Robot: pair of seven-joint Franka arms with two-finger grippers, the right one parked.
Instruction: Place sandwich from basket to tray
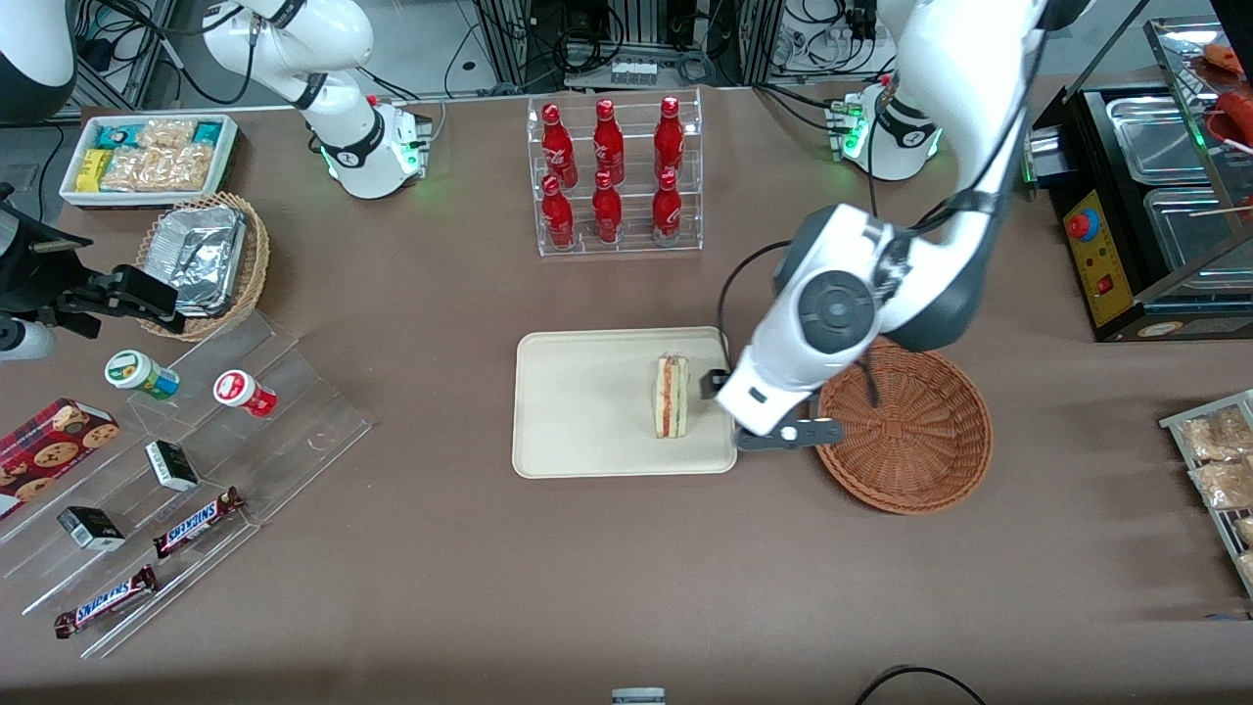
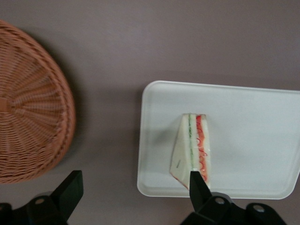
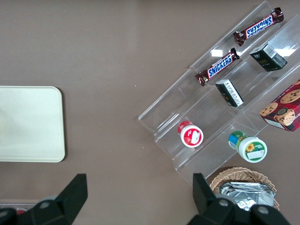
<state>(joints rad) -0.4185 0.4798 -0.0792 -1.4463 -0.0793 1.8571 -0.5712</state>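
Black jaws on my left arm's gripper (image 2: 131, 190) stand wide apart with nothing between them; from the wrist view one fingertip (image 2: 196, 180) overlaps the sandwich's corner, but I cannot tell whether it touches it. That small triangular sandwich of pale bread with red, orange and green filling (image 1: 672, 396) lies on the flat cream-white rectangular tray (image 1: 587, 411), toward the rim that faces the round reddish-brown woven wicker basket (image 1: 915, 441), which holds nothing I can see. From the front view the gripper hangs over the tray's rim between sandwich and basket. I judge the drop made and the step in hand to be the retreat. To do it well I would lift straight up first, keeping the jaws spread so neither finger drags the wedge toward the rim, and only swing away over the brown table (image 1: 440, 548) once both fingertips are well above the bread.
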